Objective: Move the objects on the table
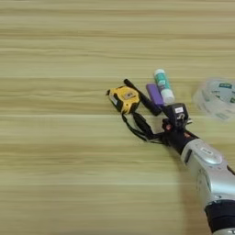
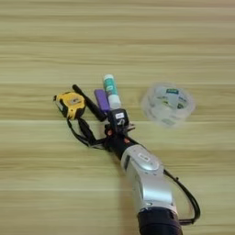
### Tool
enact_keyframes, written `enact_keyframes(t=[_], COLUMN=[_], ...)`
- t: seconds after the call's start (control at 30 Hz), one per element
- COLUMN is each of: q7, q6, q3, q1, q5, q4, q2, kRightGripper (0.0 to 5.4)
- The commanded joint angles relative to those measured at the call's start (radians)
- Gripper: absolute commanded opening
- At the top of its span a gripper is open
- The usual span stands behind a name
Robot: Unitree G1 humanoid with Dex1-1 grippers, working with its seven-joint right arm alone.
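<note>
Table (image 1: 55,174): broad light wood-grain surface with pale horizontal streaks, filling both views. Yellow tape measure (image 1: 124,97): lies near the table's middle, its black strap (image 1: 137,126) trailing toward the near edge and looping just beside the gripper. Slim black pen (image 1: 141,97): lies diagonally, touching the tape measure's right side, its lower end near the gripper. Small purple block (image 1: 154,93): lies just right of the pen, close beside the glue stick. White glue stick with green label (image 1: 163,85): lies flat, right of the block, its lower end near the gripper's top. Roll of clear tape (image 2: 167,104): lies flat, well to the right of the cluster, apart from everything else. Right gripper (image 1: 172,120): black, on a silver forearm entering from the lower right; it sits just below the pen's end and the glue stick; its fingers are spread; whether it touches the strap cannot be told.
</note>
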Motion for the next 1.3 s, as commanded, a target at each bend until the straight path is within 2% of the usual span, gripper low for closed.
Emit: enact_keyframes(t=[0.03,0.63,1.3], q7=[-0.003,-0.007,-0.007], q6=[0.004,-0.016,-0.032], q3=[-0.001,-0.006,-0.009], q1=[-0.026,-0.041,-0.057], q5=[0.003,0.004,0.002], q4=[-0.002,0.045,0.084], q2=[-0.009,-0.009,-0.008], kRightGripper=[5.34,5.34,3.09])
